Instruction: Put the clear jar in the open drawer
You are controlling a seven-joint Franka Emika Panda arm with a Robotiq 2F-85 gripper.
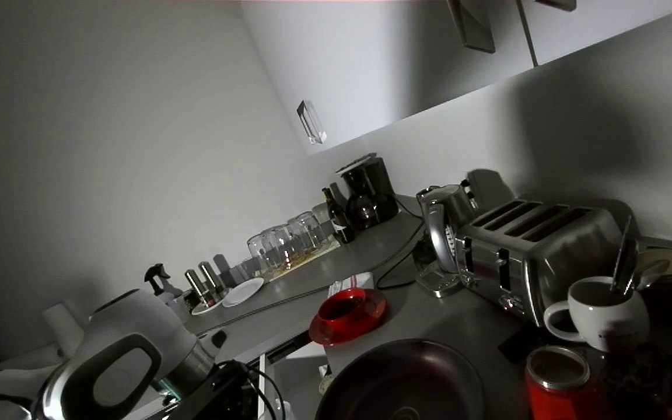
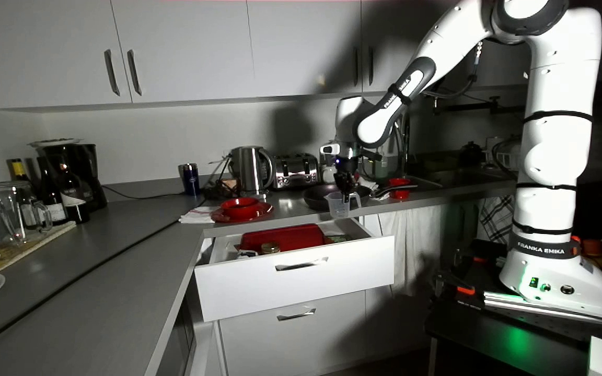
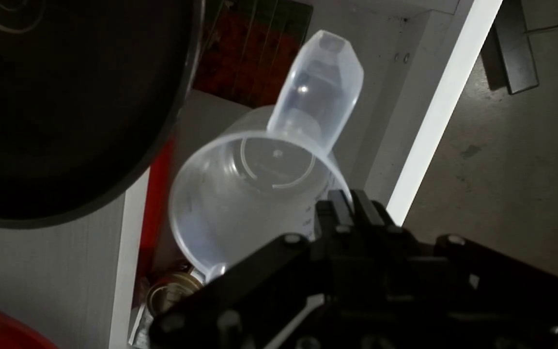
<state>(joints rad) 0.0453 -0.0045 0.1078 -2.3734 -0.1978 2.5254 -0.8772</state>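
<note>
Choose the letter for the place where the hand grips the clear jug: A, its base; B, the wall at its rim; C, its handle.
B: in the wrist view, the hand pinches the clear jug by the wall at its rim, while the handle juts out away from that spot.

A toaster (image 1: 537,256), kettle (image 2: 247,169) and coffee maker (image 1: 374,191) mark a kitchen.
</note>
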